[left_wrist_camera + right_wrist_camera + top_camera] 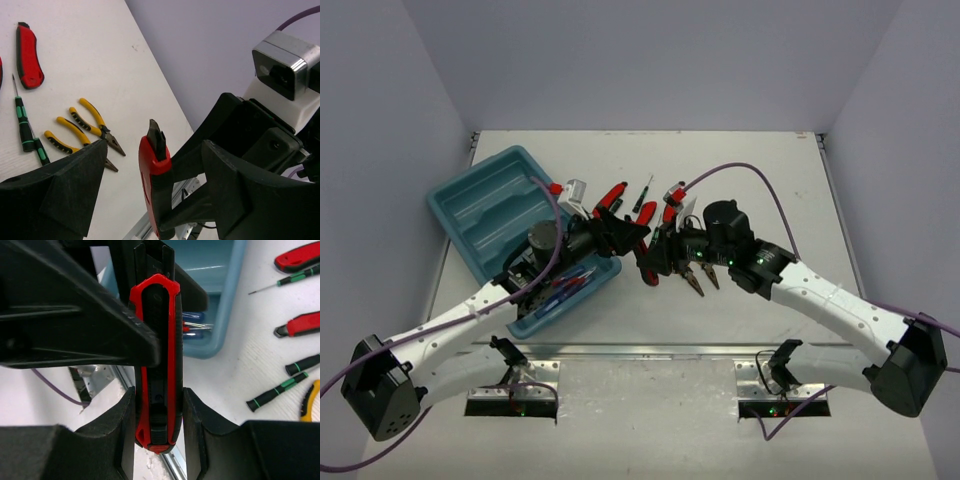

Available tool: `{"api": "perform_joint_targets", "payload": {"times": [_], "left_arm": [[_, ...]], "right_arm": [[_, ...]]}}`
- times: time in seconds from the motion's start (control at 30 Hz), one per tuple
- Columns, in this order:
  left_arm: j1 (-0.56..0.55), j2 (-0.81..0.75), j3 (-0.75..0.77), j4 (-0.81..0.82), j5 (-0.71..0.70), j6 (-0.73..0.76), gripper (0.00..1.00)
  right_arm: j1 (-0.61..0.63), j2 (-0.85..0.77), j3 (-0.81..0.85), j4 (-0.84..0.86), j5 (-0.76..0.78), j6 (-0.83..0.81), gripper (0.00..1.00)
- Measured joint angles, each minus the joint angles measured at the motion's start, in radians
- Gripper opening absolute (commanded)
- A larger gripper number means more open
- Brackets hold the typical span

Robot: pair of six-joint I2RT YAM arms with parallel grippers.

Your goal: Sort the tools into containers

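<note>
A red-and-black cutter (157, 365) hangs above the table between both arms. My right gripper (159, 405) is shut on its rear end, one finger pressed to each side. My left gripper (155, 150) stands open around the blade end of that cutter (155, 180), with a gap showing at its left finger (75, 180). From above, the two grippers meet at mid-table, my right one from the left, my left one from the right. The teal tray (480, 200) lies at the left, with blue-handled screwdrivers (197, 322) in its near compartment.
On the table lie three more red cutters (297, 257) (302, 322), thin black-green screwdrivers (277, 392) (22, 125) and yellow-handled pliers (92, 122) (698, 275). The tray's corner (227, 300) is just left of the held cutter. White walls enclose the table.
</note>
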Motion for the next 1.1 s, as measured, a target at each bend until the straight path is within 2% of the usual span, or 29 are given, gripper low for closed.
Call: {"api": "perform_joint_targets", "payload": {"times": [0.03, 0.07, 0.1, 0.13, 0.23, 0.27, 0.3, 0.33, 0.37, 0.47, 0.53, 0.63, 0.73, 0.83, 0.9, 1.0, 1.1], "left_arm": [[-0.004, 0.005, 0.000, 0.008, 0.005, -0.003, 0.61], [-0.008, 0.009, 0.000, 0.015, 0.011, -0.004, 0.51], [-0.010, 0.015, 0.000, 0.022, 0.016, -0.008, 0.24], [-0.013, 0.022, 0.001, 0.028, 0.022, -0.006, 0.03], [-0.023, 0.044, 0.013, 0.016, 0.030, -0.003, 0.00], [-0.023, 0.050, 0.020, 0.005, 0.026, 0.005, 0.00], [-0.023, 0.056, 0.026, -0.002, 0.024, 0.012, 0.00], [-0.023, 0.060, 0.037, -0.018, 0.022, 0.024, 0.00], [-0.024, 0.063, 0.052, -0.043, 0.019, 0.038, 0.00], [-0.027, 0.076, 0.128, -0.177, -0.022, 0.104, 0.00], [-0.029, 0.091, 0.202, -0.302, -0.111, 0.176, 0.00], [-0.032, 0.124, 0.324, -0.490, -0.316, 0.301, 0.00], [-0.031, 0.155, 0.388, -0.601, -0.506, 0.428, 0.00], [-0.024, 0.172, 0.349, -0.617, -0.642, 0.595, 0.00], [-0.016, 0.174, 0.281, -0.596, -0.681, 0.720, 0.00], [0.006, 0.174, 0.191, -0.568, -0.693, 0.886, 0.00], [0.076, 0.158, 0.121, -0.509, -0.638, 1.056, 0.00]], "right_arm": [[0.009, -0.003, 0.001, 0.004, -0.003, 0.002, 0.00], [0.015, -0.005, 0.002, 0.008, -0.006, 0.004, 0.00], [0.021, -0.006, 0.005, 0.013, -0.008, 0.006, 0.00], [0.028, -0.006, 0.008, 0.019, -0.010, 0.009, 0.00], [0.039, -0.005, 0.012, 0.024, 0.011, 0.006, 0.01], [0.039, -0.005, 0.012, 0.024, 0.016, 0.008, 0.11], [0.040, -0.005, 0.012, 0.024, 0.025, 0.013, 0.37], [0.042, -0.005, 0.012, 0.023, 0.033, 0.016, 0.70], [0.043, -0.005, 0.012, 0.023, 0.037, 0.017, 0.99], [0.048, -0.010, 0.012, 0.026, 0.061, 0.017, 0.99], [0.049, -0.021, 0.012, 0.004, 0.088, 0.010, 0.99], [0.050, -0.084, -0.006, -0.065, 0.173, -0.015, 0.99], [0.050, -0.214, -0.075, -0.104, 0.272, -0.039, 0.99], [0.050, -0.361, -0.162, -0.137, 0.362, -0.060, 0.99], [0.048, -0.415, -0.187, -0.159, 0.406, -0.075, 0.99], [0.048, -0.430, -0.200, -0.169, 0.443, -0.095, 0.99], [0.048, -0.423, -0.221, -0.176, 0.466, -0.116, 0.99]]}}
